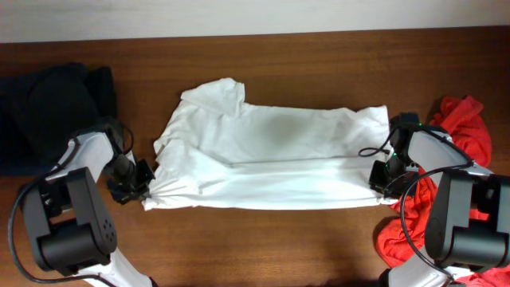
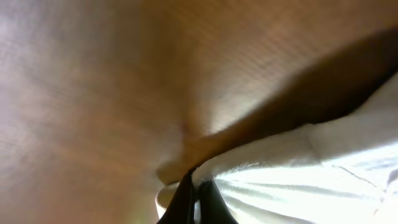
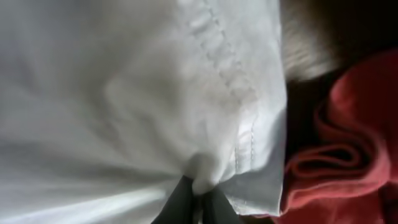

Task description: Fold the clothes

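The white T-shirt (image 1: pixel 263 155) lies spread across the middle of the wooden table, plain side up, its lower part folded into a long band along the front. My left gripper (image 1: pixel 143 185) is shut on the shirt's left front corner; the cloth bunches at the fingertips in the left wrist view (image 2: pixel 198 182). My right gripper (image 1: pixel 379 177) is shut on the shirt's right front corner, with the hemmed edge (image 3: pixel 249 124) pinched between the fingers (image 3: pixel 198 186). The logo is hidden.
A dark garment (image 1: pixel 56 104) lies at the back left of the table (image 1: pixel 263 247). A red garment (image 1: pixel 462 135) lies at the right, close behind my right gripper, and shows in the right wrist view (image 3: pixel 348 143).
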Action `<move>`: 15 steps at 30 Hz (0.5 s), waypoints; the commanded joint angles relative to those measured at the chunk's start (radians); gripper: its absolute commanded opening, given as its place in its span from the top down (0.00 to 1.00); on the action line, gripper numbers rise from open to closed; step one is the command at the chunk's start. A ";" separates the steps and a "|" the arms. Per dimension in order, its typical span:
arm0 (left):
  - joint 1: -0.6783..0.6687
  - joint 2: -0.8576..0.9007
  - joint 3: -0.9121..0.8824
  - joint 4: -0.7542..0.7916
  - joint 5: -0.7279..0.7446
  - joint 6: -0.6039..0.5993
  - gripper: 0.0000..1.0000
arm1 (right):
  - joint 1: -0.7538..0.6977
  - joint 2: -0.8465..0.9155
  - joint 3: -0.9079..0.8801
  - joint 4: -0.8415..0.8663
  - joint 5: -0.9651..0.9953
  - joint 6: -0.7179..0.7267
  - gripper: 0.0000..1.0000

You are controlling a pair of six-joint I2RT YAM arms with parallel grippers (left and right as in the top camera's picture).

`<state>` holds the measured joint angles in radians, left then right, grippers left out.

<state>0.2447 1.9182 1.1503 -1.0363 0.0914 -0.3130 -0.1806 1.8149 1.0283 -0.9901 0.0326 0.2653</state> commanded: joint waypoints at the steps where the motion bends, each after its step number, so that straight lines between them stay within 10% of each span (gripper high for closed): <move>1: 0.014 0.031 -0.035 -0.005 -0.099 -0.066 1.00 | -0.003 0.023 -0.019 -0.012 -0.010 0.013 0.93; 6: -0.041 -0.294 0.046 0.127 -0.023 0.035 0.39 | -0.003 -0.147 0.215 -0.110 -0.027 0.001 0.44; 15: -0.183 0.002 0.193 0.784 0.359 0.175 0.19 | -0.003 -0.156 0.358 -0.177 -0.101 -0.108 0.37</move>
<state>0.0582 1.7683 1.2633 -0.3107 0.3027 -0.1616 -0.1806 1.6657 1.3705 -1.1633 -0.0502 0.1776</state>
